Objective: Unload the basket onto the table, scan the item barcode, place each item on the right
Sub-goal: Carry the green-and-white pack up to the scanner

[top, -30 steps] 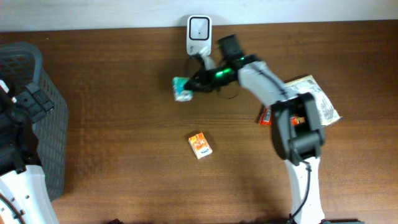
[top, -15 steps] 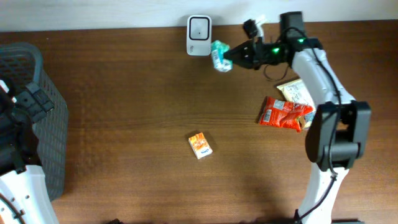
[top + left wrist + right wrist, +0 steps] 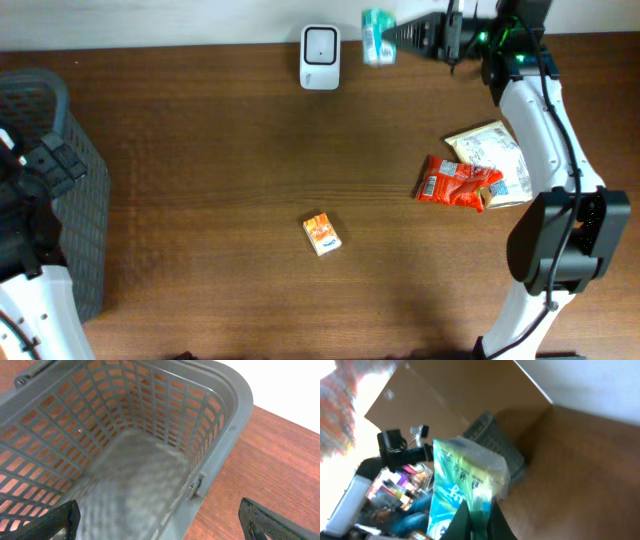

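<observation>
Overhead, the right fingers (image 3: 402,33) are shut tight on a teal packet (image 3: 377,22), held at the back edge of the bench (image 3: 200,150), just to the right of the white scanner (image 3: 320,44) and not in front of its face. We judge the step in hand to be presenting the packet to the scanner. To do it well, we would bring the packet round in front of the scanner's window and turn it until the barcode side faces that window squarely. We would then hold it steady, with the fingers clear of the code. We cannot tell from any view which side carries the barcode, so a slow turn at the scanner seems wise. The thin wrapper may crumple or flop, and a gentle, flat presentation should help the reading.

Only the overhead view shows the packet and scanner together. It also shows the red wrapper (image 3: 455,182), the pale packet (image 3: 485,145) and the orange box (image 3: 321,233) lying well apart from them. The right wrist view gives the pinch itself. There the fingers grip the packet's lower edge and its printed face stands up, but the scanner is out of sight. The left wrist view alone shows the left fingers (image 3: 60,520) spread wide, holding nothing, above the grey basket (image 3: 220,405).
</observation>
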